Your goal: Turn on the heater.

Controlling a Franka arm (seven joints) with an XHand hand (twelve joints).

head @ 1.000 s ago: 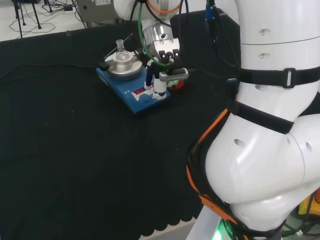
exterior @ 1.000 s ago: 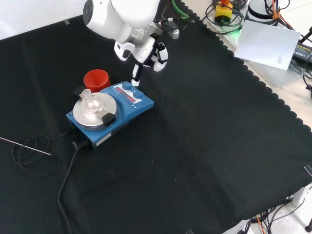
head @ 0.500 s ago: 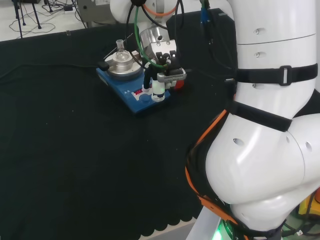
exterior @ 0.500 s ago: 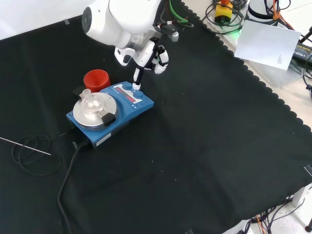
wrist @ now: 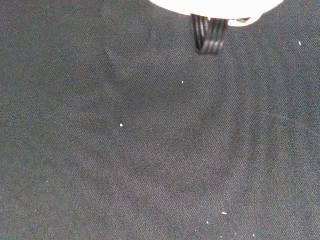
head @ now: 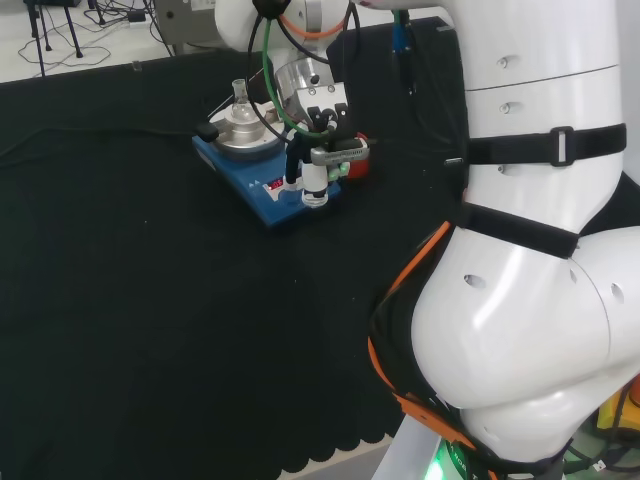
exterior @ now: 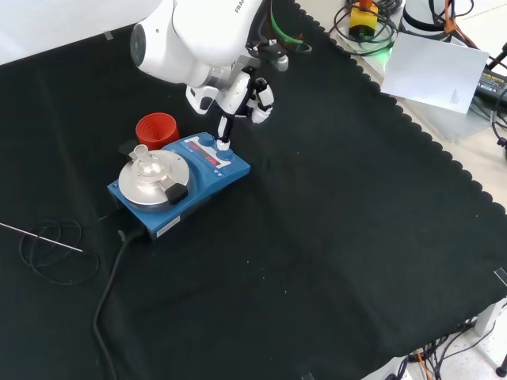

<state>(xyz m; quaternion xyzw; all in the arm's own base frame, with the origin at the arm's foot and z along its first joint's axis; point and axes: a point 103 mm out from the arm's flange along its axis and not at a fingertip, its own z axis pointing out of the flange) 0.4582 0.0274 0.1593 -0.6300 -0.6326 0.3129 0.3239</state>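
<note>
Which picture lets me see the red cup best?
The front view: the red cup stands in the open behind the blue heater. In the head view the hand hides most of it, leaving a red sliver. The wrist view looks at black cloth.

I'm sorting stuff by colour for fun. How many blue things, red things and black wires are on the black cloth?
Blue: 1, the blue heater base with a round silver plate.
Red: 1, the red ribbed ring stand.
Black wires: 2, the thick black power cable from the heater and the thin coiled black wire with a metal rod.
Total: 4
</note>
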